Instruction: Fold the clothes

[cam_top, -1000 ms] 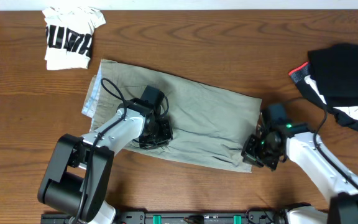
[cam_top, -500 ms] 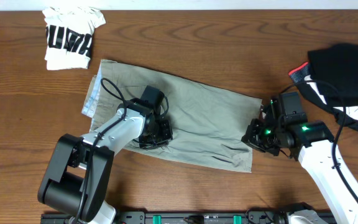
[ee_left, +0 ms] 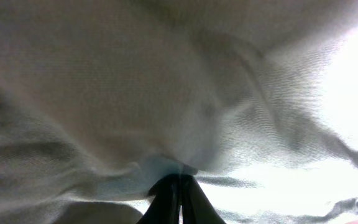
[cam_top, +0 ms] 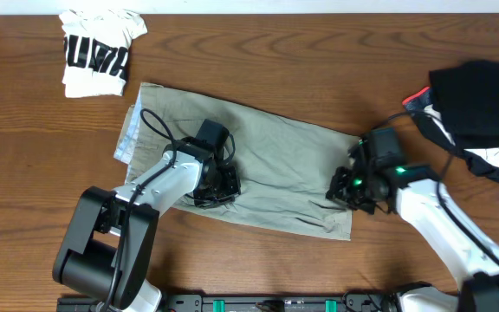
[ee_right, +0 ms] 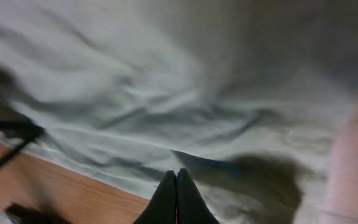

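Observation:
The pale khaki shorts (cam_top: 275, 156) lie flat across the middle of the wooden table, with the lighter lining showing at their left end. My left gripper (cam_top: 219, 186) rests on their lower middle part. In the left wrist view its fingers (ee_left: 180, 180) are shut, with the cloth (ee_left: 135, 93) puckered at the tips. My right gripper (cam_top: 340, 192) is over the right end of the shorts. In the right wrist view its fingers (ee_right: 177, 174) are shut and empty just above the wrinkled cloth (ee_right: 166, 93), near the cloth's edge.
A folded white printed tee (cam_top: 98, 52) lies at the back left. A heap of black clothing with red and white parts (cam_top: 479, 104) sits at the right edge. Bare wood (ee_right: 55, 186) shows beside the shorts' edge.
My right gripper moved from the lower right corner of the shorts up and then slightly left, onto the right end. The left arm and the shorts have not moved.

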Controlling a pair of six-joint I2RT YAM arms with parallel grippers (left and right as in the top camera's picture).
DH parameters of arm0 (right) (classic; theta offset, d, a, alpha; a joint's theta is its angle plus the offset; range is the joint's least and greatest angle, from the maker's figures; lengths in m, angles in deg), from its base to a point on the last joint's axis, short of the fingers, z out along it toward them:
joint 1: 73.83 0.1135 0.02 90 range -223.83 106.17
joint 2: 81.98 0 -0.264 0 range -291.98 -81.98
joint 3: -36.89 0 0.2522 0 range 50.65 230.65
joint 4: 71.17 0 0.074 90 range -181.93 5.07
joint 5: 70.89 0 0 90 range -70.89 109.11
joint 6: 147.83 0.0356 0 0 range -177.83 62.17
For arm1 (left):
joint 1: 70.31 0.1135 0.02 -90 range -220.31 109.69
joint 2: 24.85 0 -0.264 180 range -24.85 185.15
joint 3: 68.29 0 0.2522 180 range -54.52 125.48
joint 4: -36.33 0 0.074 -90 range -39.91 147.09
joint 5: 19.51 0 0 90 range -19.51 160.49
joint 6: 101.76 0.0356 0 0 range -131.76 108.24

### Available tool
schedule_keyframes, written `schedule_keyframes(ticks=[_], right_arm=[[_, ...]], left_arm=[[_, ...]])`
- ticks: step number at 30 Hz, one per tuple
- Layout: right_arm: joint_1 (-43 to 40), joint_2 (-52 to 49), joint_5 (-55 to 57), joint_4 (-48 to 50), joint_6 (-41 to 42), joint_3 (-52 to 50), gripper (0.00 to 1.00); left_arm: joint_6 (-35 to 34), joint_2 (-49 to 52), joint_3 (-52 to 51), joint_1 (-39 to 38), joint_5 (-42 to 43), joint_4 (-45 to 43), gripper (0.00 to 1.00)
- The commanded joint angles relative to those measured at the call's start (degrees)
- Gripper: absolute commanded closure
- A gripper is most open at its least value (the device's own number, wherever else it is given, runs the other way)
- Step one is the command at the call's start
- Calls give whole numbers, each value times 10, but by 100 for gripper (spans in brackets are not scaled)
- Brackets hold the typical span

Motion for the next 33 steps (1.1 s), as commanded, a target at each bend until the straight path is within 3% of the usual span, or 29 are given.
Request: schedule_keyframes(ticks=[1,17,33], right_arm=[[23,-39,-16,1,19,-6,99],[32,-73,124,-96,64,-7,99],[-49,-73,128,-91,52,-7,99]], left_arm=[[1,14,-10,3,-27,5,94],[8,14,-10,24,-27,20,94],[82,-8,-8,118,-29,109,94]])
